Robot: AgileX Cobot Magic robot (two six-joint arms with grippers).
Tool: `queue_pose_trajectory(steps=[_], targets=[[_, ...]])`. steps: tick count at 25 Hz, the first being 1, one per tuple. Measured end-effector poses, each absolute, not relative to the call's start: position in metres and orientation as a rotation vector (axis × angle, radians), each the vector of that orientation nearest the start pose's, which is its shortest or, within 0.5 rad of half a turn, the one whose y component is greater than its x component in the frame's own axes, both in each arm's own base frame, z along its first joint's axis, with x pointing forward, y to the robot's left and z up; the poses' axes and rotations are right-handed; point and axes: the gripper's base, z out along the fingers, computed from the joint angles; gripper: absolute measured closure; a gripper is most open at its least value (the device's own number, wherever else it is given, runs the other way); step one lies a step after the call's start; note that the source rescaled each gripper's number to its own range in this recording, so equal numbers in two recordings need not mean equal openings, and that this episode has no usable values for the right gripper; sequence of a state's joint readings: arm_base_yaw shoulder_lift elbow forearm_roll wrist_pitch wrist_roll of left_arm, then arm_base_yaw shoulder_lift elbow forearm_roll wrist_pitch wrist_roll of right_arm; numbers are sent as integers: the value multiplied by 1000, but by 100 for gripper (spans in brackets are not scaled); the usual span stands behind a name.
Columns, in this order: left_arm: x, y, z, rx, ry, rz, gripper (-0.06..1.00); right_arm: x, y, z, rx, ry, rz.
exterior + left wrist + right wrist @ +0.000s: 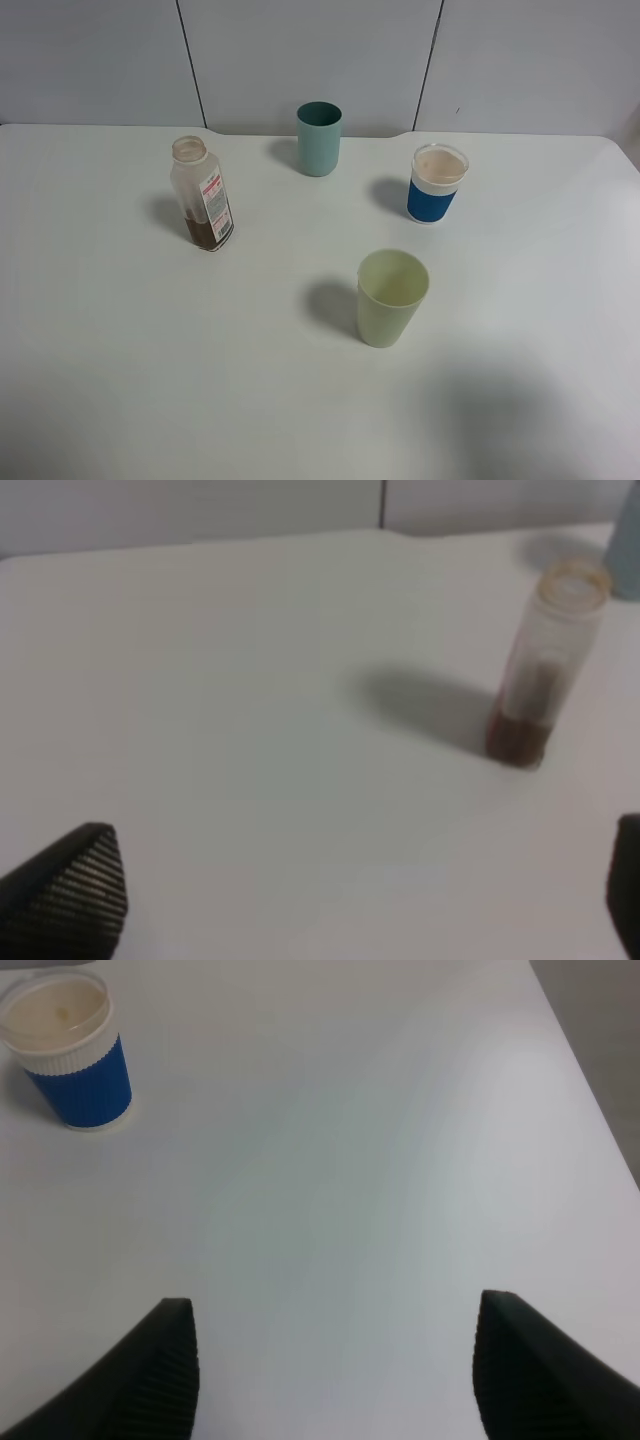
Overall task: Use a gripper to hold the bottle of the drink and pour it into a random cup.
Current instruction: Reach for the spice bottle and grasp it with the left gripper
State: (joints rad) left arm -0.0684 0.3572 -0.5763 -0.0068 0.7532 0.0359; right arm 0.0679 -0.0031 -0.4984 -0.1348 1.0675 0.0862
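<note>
While the left hand (pixel 350 890) and right hand (pixel 335 1310) both hang released, the bottle (pixel 203 195) stands capless on the tabletop (pixel 110 350), well apart from the pale green cup (pixel 392 297). Its brown contents may be liquid; the close view is blurry.

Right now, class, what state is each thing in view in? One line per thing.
Clear plastic labelled bottle: upright, capless, brown liquid low inside.
Pale yellow-green plastic tumbler: upright, looks empty.
Dark teal plastic cup: upright, contents hidden.
Blue-banded white cup: upright, contents unclear.
Left ribbed black tool: open, holding nothing.
Right ribbed black tool: open, holding nothing.
</note>
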Motion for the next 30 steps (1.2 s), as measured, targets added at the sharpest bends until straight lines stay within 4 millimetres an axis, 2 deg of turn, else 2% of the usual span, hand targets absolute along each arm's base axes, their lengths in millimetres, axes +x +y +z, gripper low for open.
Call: queue_pose_trajectory(steps=[8, 20, 27, 30], targets=[[101, -12, 300, 149, 2200, -77, -5, -5, -11, 277, 26, 2043, -65], [135, -16, 280, 190, 2336, -88, -5, -5, -11, 277, 26, 2043, -65], [152, -20, 255, 210, 2404, -123, -5, -5, -11, 277, 26, 2043, -65], [161, -29, 249, 263, 2410, -147, -5, -5, -11, 277, 26, 2043, -65]])
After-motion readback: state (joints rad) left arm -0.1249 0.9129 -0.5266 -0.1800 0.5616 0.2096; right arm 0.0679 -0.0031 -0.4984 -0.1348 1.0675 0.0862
